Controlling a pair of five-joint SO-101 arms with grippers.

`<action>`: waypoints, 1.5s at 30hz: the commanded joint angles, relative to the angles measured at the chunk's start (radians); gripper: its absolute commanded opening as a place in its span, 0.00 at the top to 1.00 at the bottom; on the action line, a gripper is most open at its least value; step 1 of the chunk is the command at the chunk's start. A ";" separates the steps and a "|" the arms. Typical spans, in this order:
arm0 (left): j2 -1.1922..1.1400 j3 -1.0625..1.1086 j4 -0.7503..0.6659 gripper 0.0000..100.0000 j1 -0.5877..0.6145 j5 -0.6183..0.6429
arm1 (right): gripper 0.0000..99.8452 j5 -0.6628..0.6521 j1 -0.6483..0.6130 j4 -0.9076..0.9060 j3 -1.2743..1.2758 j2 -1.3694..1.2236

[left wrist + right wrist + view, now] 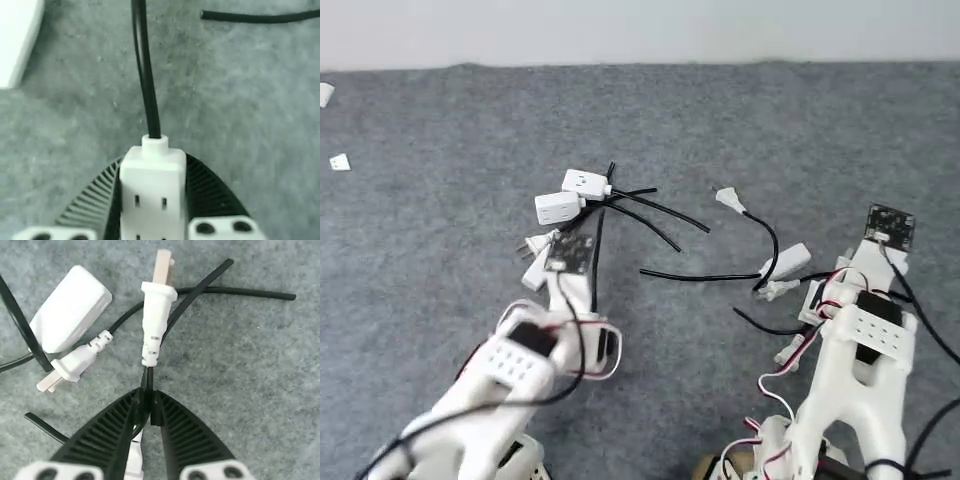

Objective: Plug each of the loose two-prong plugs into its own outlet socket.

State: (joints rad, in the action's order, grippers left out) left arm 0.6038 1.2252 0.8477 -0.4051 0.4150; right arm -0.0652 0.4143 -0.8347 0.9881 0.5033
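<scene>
Black cords (665, 211) lie between sockets (585, 183) and plug (728, 199).

White socket (152, 192) gripped, plug (153, 322) held by cord (148, 382).

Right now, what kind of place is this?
Probably a robot practice bench: grey carpeted table, plain white wall, the left gripper clamping an outlet socket and the right gripper pinching a plug's cord.

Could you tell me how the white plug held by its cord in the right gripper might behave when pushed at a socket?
The right gripper pinches the black cord, not the white plug, so the plug would probably swivel or buckle. Its small moulded body looks light and stiff. The cord looks thin, so likely floppy.
</scene>
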 commanded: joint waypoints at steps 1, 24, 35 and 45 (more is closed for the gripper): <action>-0.290 -0.217 -0.031 0.99 -0.011 0.015 | 0.95 0.015 0.004 0.019 -0.008 0.027; -0.026 -0.108 0.043 0.70 0.006 0.029 | 0.80 0.012 -0.047 0.065 0.026 0.027; 0.443 0.110 0.130 0.70 0.187 -0.155 | 0.80 0.008 -0.102 0.065 0.043 0.027; 0.230 0.062 0.068 0.70 0.192 -0.157 | 0.80 0.008 -0.124 0.065 0.044 0.027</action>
State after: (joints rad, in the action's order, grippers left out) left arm 0.9275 1.3433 0.9490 -0.2286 0.2647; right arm -0.0591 0.2961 -0.7887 1.0388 0.5033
